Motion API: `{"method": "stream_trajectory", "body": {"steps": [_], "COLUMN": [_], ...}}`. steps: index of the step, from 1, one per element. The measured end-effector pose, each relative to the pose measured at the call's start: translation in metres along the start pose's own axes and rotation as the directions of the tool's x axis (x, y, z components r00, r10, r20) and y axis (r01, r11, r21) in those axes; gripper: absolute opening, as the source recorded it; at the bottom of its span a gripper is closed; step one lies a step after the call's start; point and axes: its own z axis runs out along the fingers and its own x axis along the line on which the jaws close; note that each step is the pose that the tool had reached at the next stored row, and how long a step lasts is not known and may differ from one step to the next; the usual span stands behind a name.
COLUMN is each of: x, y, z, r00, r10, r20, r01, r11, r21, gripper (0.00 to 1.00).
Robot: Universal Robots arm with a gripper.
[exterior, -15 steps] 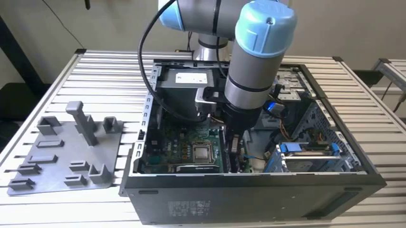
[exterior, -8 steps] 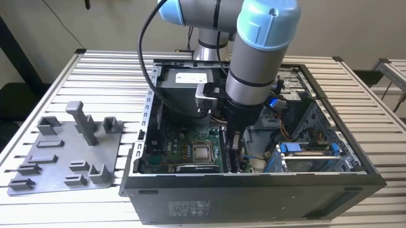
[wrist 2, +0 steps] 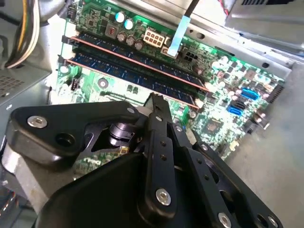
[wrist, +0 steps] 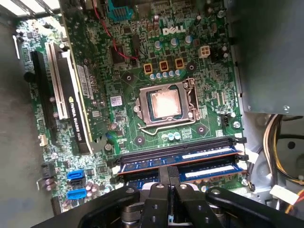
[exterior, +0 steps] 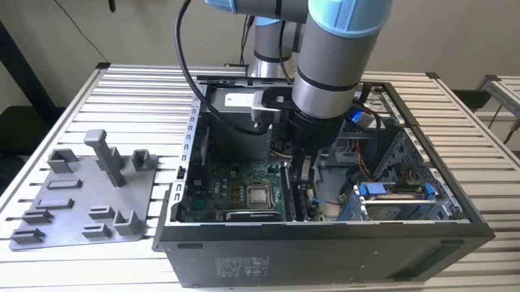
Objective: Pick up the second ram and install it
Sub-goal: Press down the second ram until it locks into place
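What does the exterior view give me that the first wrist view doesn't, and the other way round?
Exterior view alone: the whole PC case on the slatted table, with the grey tray lying to its left in that view. First wrist view alone: a close look at the memory slots, with the gripper directly over a stick seated in them. Both share the CPU socket and green motherboard.

A slatted metal table carries the open PC case (black) and a grey tray.
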Motion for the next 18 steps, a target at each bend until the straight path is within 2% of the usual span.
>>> {"method": "stream_trajectory", "body": {"steps": [7, 14, 18], "x": [-0.0002, -0.0004, -0.0004], "y": [0.0001, 0.0003, 0.0003], "z": [-0.0097, -0.0237, -0.0239], "r00": [1.0000, 1.0000, 1.0000], "r10": [0.000, 0.000, 0.000], "r20": [0.0001, 0.0000, 0.0003], "r01": [0.000, 0.000, 0.000], "r11": [1.0000, 1.0000, 1.0000], "r21": [0.0000, 0.0000, 0.0000], "gripper": [0.11, 0.11, 0.11]}}
